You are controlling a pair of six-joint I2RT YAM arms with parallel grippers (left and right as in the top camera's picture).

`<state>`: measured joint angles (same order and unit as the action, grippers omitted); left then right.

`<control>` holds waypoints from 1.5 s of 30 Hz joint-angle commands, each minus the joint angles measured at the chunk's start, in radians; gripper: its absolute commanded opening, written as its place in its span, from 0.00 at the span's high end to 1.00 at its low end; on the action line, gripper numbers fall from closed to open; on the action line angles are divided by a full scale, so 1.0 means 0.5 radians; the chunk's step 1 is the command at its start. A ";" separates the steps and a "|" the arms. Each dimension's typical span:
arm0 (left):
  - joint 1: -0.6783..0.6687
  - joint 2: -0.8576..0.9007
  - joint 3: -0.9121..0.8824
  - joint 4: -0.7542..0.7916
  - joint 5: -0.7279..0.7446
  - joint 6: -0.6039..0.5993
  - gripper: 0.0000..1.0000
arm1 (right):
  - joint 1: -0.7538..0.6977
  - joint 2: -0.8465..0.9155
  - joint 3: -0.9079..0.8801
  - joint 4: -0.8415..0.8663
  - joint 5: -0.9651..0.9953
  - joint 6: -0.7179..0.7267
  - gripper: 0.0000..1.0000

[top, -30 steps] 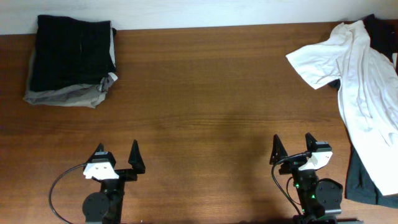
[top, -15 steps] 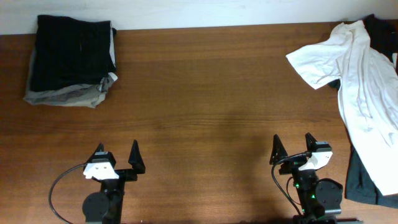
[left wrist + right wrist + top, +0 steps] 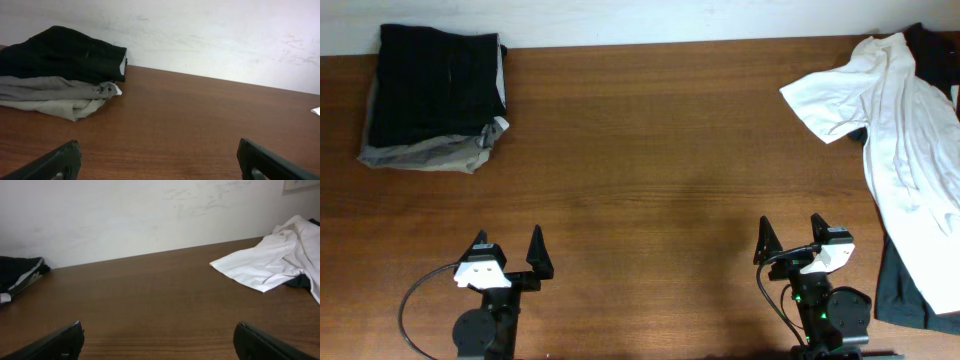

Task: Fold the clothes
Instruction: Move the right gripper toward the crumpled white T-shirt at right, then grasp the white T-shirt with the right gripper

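While both arms sit at near edge of table [image 3: 650, 150], left gripper [image 3: 508, 245] and right gripper [image 3: 790, 232] spread fully wide, holding nothing. White T-shirt [image 3: 900, 120] crumpled at far right corner, draped over dark garment [image 3: 905, 290]. Folded dark-and-grey stack [image 3: 435, 95] at far left corner.

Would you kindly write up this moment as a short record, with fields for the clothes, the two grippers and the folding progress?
white T-shirt: unfolded, crumpled, at the table's right end, partly lying over a dark garment
folded pile: black on grey, far left corner
left gripper: open, empty, at the near edge
right gripper: open, empty, the nearer one to the T-shirt
table: brown wood
folding: not yet begun
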<state>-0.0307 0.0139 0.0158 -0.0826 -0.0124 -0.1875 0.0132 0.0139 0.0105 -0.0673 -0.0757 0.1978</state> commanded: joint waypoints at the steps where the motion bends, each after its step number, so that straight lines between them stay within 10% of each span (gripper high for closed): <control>1: 0.002 -0.016 -0.014 0.000 -0.021 0.018 0.01 | -0.018 -0.021 -0.010 -0.013 0.016 -0.021 0.01; 10: 0.002 -0.016 -0.014 0.000 -0.021 0.018 0.01 | -0.017 -0.021 -0.010 0.012 0.002 0.005 0.01; 18: 0.002 -0.016 -0.014 0.000 -0.021 0.018 0.01 | -0.014 -0.017 -0.010 0.350 -0.881 0.887 0.01; 24: 0.002 -0.016 -0.014 0.000 -0.021 0.018 0.01 | -0.016 0.120 0.202 0.523 -0.612 0.600 0.01; 31: 0.002 -0.016 -0.014 0.000 -0.021 0.018 0.01 | -0.016 1.326 1.329 0.009 -0.169 -0.036 0.01; 38: 0.002 -0.016 -0.014 0.000 -0.021 0.018 0.01 | -0.014 2.917 3.186 -1.615 0.156 -0.343 0.01; 45: 0.002 -0.016 -0.014 0.000 -0.021 0.018 0.01 | -0.194 3.472 3.426 -1.641 0.535 -0.508 0.01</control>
<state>-0.0307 0.0109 0.0147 -0.0822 -0.0158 -0.1841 -0.0135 1.6730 1.6848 -0.8818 0.1097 -0.0044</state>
